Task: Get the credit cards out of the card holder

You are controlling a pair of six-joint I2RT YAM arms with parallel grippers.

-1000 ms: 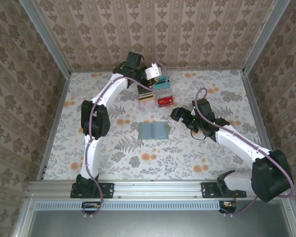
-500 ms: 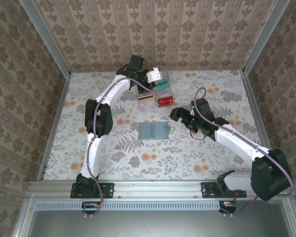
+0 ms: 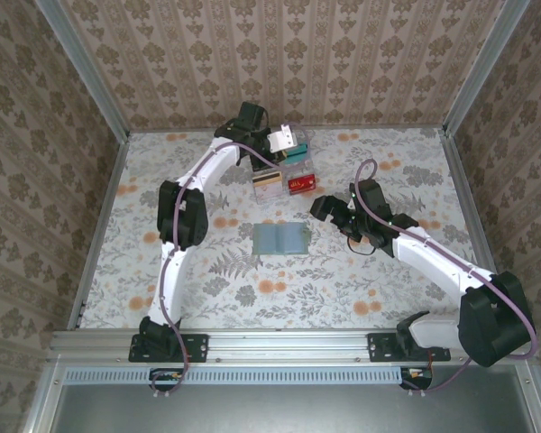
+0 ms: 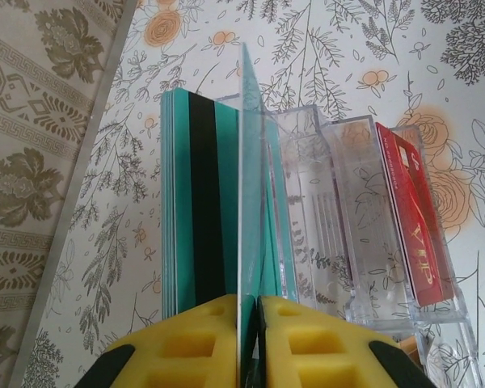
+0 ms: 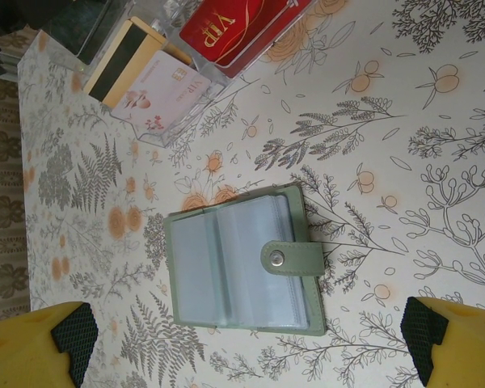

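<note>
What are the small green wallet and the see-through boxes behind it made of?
The small grey-green folding card holder looks like matte leather or imitation leather: a soft, dull surface with a shiny, metal-looking snap. Its inner sleeves seem to be cloudy soft plastic. The small clear boxes look like hard glossy plastic, with transparent walls and sharp reflections.

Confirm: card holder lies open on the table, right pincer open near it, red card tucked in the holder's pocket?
Wrong on the red card: it sits in a clear plastic box, not in the card holder pocket, as the right wrist view shows. The card holder does lie open on the table, with the right pincer open near it.
</note>
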